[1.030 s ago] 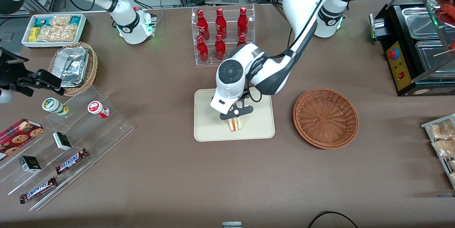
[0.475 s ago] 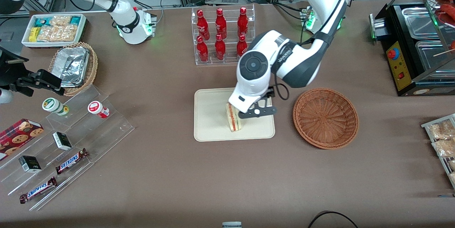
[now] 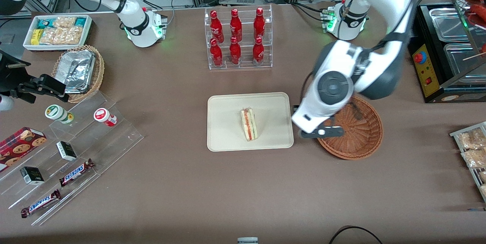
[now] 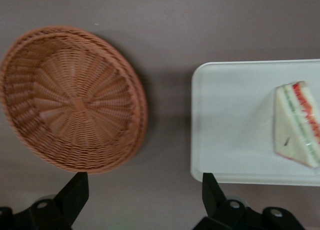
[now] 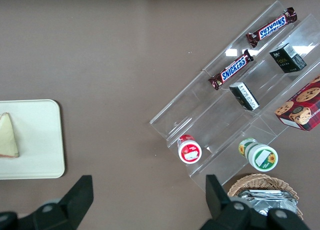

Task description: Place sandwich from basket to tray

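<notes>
Cream tray (image 3: 228,122) sits near table centre with the sandwich (image 3: 249,124) lying on it, near the middle of the tray; cut edge faces up, red and pale filling stripes visible. Sandwich rests free, nothing touching it. Wrist view confirms: sandwich (image 4: 297,124) flat on the tray (image 4: 230,120), well inside the raised rim. Reddish-brown wicker basket (image 3: 360,137) stands just beside the tray, toward the working arm's end of the table, with a strip of bare table between them; basket interior (image 4: 70,97) holds nothing. Left gripper (image 3: 321,132) hangs above the gap between tray and basket, overlapping the basket rim in the front view, apart from the sandwich. Fingers (image 4: 75,192) spread wide, nothing between them; table surface shows in the gap. Brown table (image 3: 190,183) also carries a clear rack of red bottles (image 3: 237,38), farther from the front camera than the tray. Lighter wicker basket with foil trays (image 3: 78,71) and a white bin of snack packets (image 3: 57,31) lie toward the parked arm's end, with a clear stepped stand of chocolate bars (image 3: 74,173) nearer the camera.
</notes>
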Robot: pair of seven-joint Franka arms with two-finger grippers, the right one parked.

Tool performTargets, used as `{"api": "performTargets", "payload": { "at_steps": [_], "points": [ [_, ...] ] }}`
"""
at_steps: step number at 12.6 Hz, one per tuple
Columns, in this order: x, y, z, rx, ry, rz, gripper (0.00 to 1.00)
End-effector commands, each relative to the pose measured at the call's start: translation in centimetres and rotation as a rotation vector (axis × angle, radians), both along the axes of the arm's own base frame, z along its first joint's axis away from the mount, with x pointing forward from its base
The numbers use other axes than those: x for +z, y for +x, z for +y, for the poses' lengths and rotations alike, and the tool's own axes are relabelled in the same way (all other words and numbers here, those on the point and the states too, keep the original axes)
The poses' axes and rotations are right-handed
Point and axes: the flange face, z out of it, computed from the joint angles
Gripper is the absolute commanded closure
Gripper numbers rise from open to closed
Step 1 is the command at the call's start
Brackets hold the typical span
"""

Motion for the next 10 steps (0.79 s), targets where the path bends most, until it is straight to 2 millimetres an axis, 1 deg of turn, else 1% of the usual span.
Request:
{"api": "performTargets", "payload": {
  "at_steps": [1,3,4,5,6,7,8,9,10],
  "points": [
    [2.3,-1.5,5.9,-0.064,-0.022,0.023,0.0],
    [3.4,-1.5,9.2,-0.095,-0.028,0.048,0.0],
    [4.7,-1.7,10.4,-0.1,-0.029,0.049,0.0],
    [5.5,-1.6,12.2,-0.085,-0.03,0.048,0.0],
    [6.8,-2.0,13.3,-0.093,-0.032,0.044,0.0],
    [8.4,-2.3,15.6,-0.088,-0.039,0.039,0.0],
    [9.6,-2.8,17.7,-0.089,-0.047,0.049,0.0],
    [11.1,-3.3,18.3,-0.107,-0.057,0.041,0.0],
    [12.6,-3.9,19.5,-0.095,-0.057,0.026,0.0]
  ]
}}
